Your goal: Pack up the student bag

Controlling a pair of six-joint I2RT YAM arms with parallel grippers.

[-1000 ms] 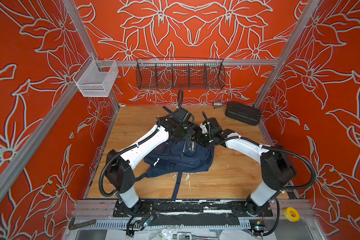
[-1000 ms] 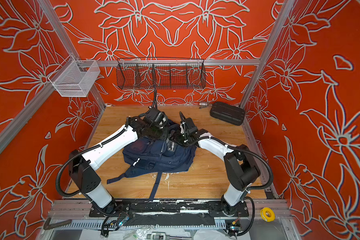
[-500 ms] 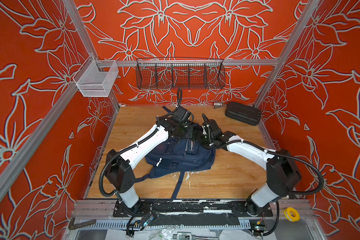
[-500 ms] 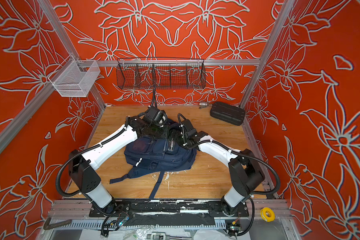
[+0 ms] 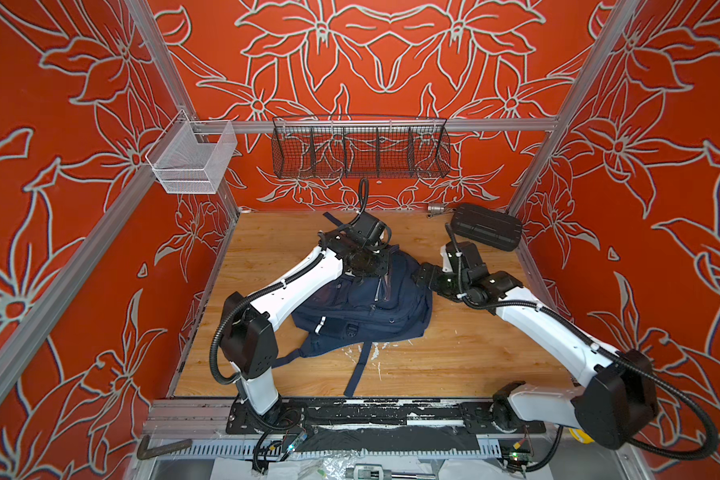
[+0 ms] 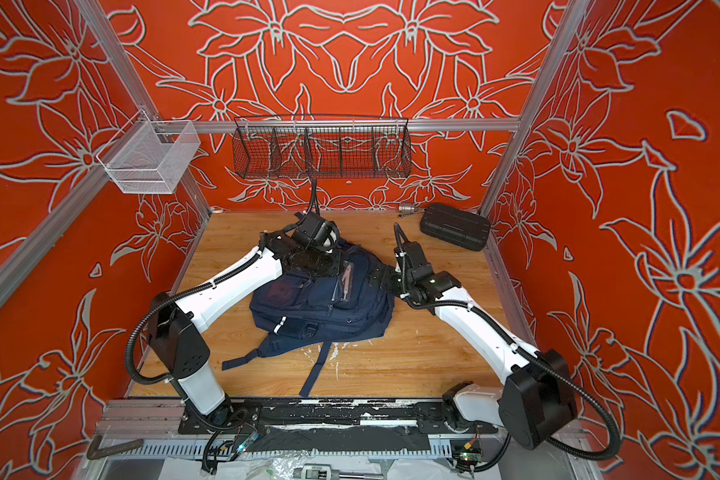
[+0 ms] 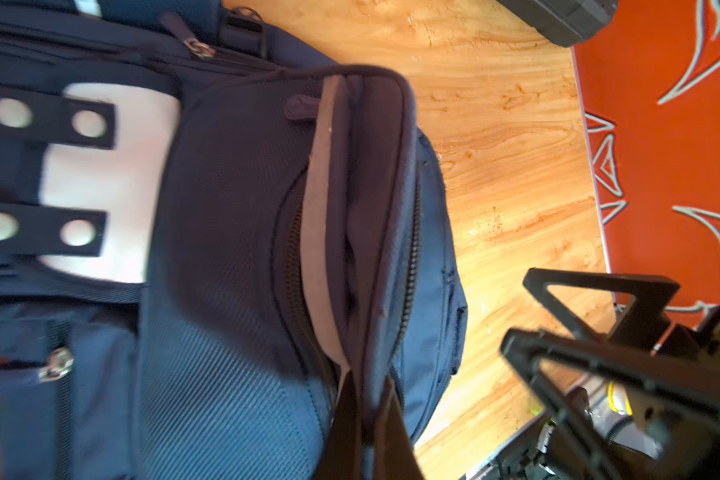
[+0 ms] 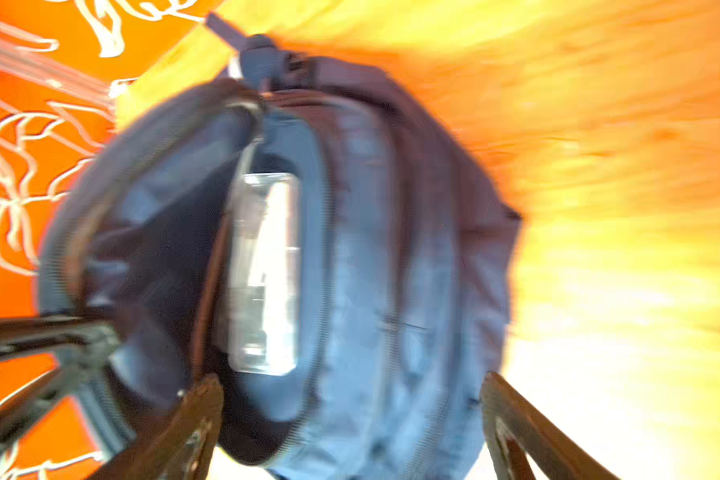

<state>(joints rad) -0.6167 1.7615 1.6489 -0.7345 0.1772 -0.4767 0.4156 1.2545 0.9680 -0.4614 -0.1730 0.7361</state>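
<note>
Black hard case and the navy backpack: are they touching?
Apart. In a top view, bare wooden floor shows plainly between the black hard case and the backpack.

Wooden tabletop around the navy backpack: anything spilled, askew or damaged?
White flecks and smears dot the light wooden tabletop by the near edge of the navy fabric backpack, like dried spill residue. The backpack itself lies slumped, one zip compartment gaping, straps splayed.

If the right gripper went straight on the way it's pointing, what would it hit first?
The bag: the right gripper, jaws wide open, points at its open top from close by, and nothing shows between them, though the wrist view is blurred.
</note>
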